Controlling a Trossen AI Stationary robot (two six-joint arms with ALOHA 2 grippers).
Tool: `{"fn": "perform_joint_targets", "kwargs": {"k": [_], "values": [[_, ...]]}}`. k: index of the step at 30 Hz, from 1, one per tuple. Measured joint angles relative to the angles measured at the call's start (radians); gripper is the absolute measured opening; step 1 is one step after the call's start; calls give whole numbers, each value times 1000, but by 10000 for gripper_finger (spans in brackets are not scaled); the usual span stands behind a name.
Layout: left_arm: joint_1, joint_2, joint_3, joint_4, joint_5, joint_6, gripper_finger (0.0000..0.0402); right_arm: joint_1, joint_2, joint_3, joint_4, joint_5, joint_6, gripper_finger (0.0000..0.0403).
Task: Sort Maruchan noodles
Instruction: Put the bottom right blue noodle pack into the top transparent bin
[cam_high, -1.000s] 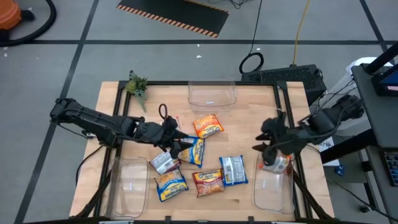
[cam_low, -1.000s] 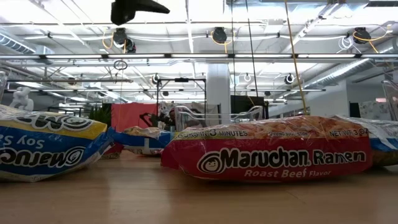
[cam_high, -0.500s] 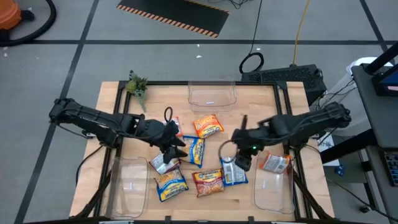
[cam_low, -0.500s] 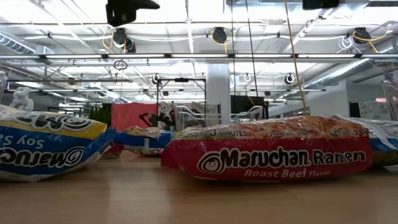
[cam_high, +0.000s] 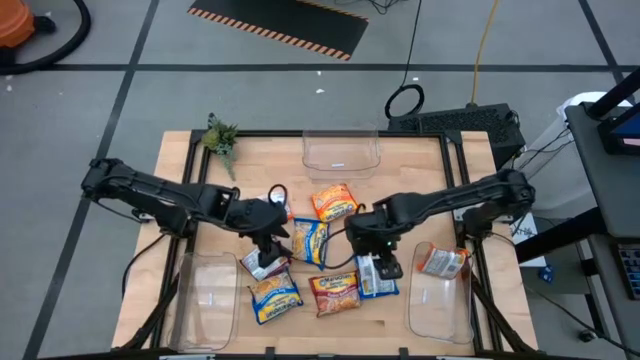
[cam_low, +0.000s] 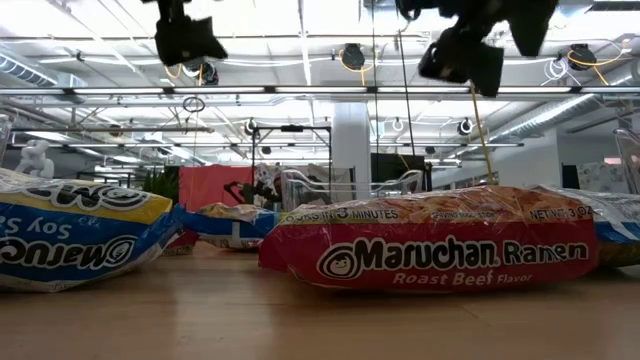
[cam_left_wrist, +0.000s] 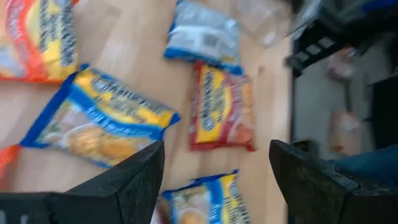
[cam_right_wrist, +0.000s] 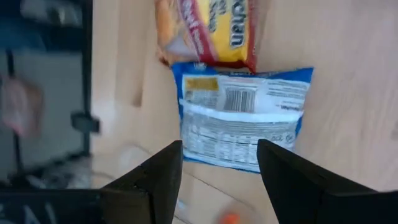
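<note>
The wooden table (cam_high: 420, 190) carries three clear bins: one at the far edge (cam_high: 341, 152), one near left (cam_high: 208, 296), and one near right (cam_high: 441, 300) with an orange packet (cam_high: 441, 262) in it. The other noodle packets (cam_high: 318, 258) lie scattered mid-table. The left gripper (cam_high: 266, 247) and right gripper (cam_high: 385, 258) hover over them, jaws spread, empty. A small plant (cam_high: 220, 136) stands at the far left corner.

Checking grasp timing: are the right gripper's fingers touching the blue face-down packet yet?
Apart. In the right wrist view the blue packet shows between the open fingers and runs past the right one. The low view shows the right gripper high above the table.
</note>
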Motion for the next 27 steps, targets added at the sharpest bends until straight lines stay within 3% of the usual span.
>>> {"fn": "perform_joint_targets", "kwargs": {"k": [7,17,27], "values": [[24,12,0,-28,-5,-4,291,-9,21,-83,-19,-16,-266,199],[-1,12,0,-63,-32,-102,291,-98,17,-261,57,-10,-414,199],[-17,12,0,-69,-76,-169,291,-104,17,-379,170,39,-521,199]]}}
